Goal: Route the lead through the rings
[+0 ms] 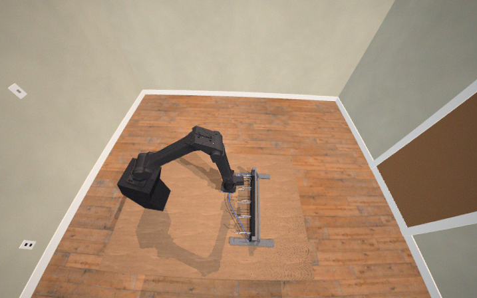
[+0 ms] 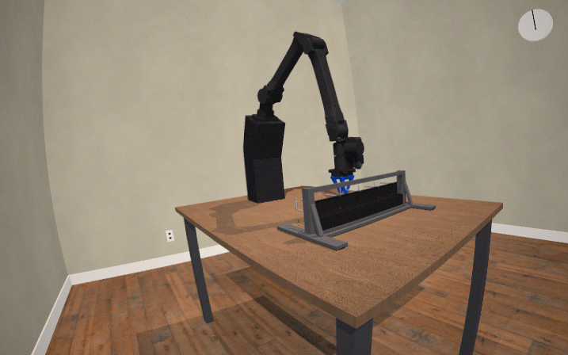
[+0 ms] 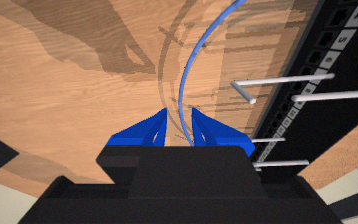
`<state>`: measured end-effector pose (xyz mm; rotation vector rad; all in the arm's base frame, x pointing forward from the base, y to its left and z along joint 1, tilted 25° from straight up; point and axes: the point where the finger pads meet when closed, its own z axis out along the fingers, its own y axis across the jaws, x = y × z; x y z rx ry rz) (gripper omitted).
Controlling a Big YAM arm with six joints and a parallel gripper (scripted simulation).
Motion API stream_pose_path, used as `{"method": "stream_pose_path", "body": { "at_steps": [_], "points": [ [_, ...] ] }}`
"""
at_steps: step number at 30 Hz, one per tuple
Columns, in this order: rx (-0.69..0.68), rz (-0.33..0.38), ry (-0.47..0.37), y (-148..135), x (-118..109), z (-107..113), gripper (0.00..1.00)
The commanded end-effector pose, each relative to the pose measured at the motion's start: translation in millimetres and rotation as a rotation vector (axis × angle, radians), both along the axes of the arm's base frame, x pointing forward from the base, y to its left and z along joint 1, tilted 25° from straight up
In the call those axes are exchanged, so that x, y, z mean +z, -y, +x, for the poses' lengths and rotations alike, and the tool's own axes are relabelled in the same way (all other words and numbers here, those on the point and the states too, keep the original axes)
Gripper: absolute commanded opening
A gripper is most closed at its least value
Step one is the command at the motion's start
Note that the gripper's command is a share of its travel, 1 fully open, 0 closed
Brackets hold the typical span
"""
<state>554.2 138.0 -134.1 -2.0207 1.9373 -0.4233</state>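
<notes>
Partly open and gripping nothing, the black hand with blue fingers [image 1: 229, 190] [image 2: 342, 192] is hovering over the thin, blue, round lead [image 1: 235, 213] [image 3: 184, 80], which is curving along the rack's ring side; probably light and springy, it is inviting a mid-length pinch.
</notes>
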Motion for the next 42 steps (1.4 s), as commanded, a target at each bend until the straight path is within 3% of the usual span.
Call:
{"method": "stream_pose_path", "body": {
  "at_steps": [1,4,6,9,11,13,16,42],
  "points": [
    [-0.005,0.009,0.02,5,-3,13,0.32],
    [-0.006,0.009,0.02,5,-8,15,0.32],
    [-0.006,0.016,0.046,3,5,23,0.32],
    [-0.008,0.018,0.051,3,7,25,0.32],
    [-0.007,0.009,0.02,5,-13,17,0.32],
    [-0.007,0.009,0.02,5,-14,17,0.32],
    [-0.006,0.014,0.038,4,-2,21,0.32],
    [-0.007,0.013,0.035,5,-3,20,0.32]
  ]
}}
